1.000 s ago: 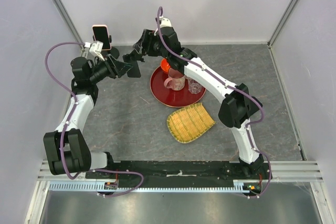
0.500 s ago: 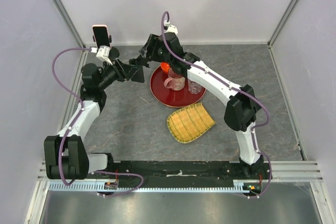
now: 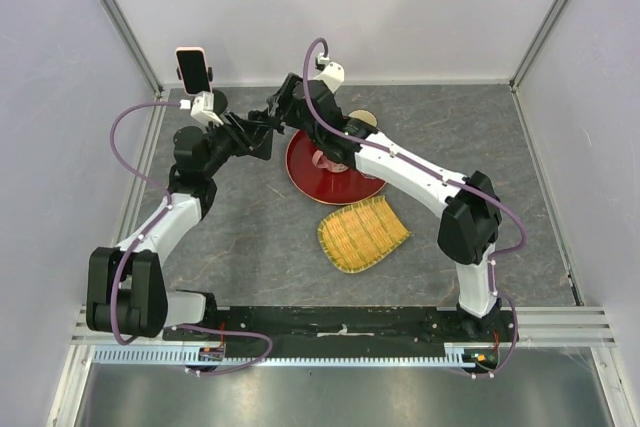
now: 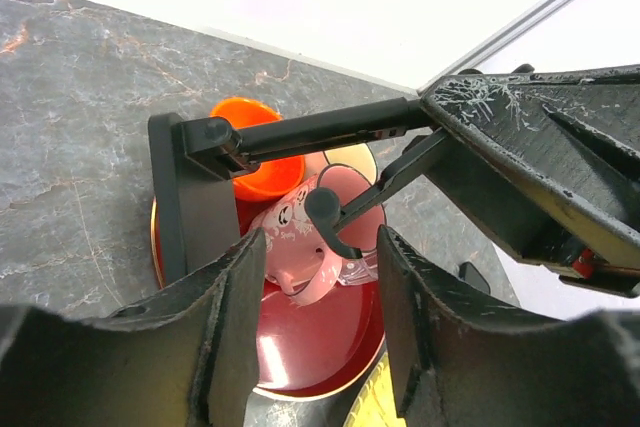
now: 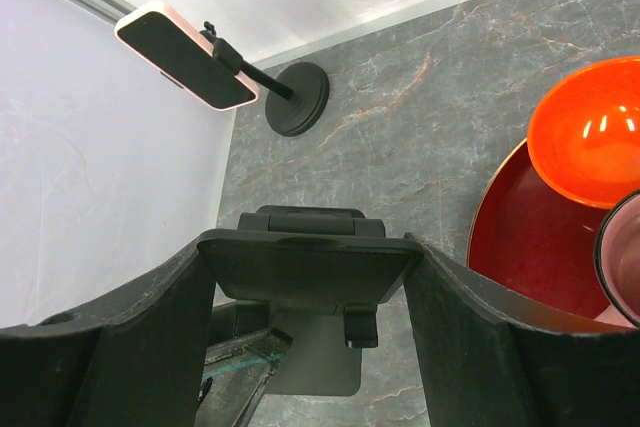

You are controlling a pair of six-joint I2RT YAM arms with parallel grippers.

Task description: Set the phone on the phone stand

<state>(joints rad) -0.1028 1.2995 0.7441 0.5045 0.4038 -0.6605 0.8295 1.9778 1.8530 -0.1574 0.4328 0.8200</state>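
Right claw (image 5: 308,247) clamps a black plate (image 5: 310,272), hard to identify.

Top cam sat high behind arm bases, looking down over whole counter (image 3: 250,237). L wrist cam, close behind L fingers (image 4: 225,327), faced rightward twd red tray (image 4: 320,342). R wrist cam, behind R fingers (image 5: 150,347), faced back-left corner. All three shared that tray.

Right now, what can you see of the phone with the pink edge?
The phone is a slim slab with a dark face and pink rim. A thin black stem holds it above a round black base in the far left corner, near the wall. It sits tilted. Nothing else touches it.
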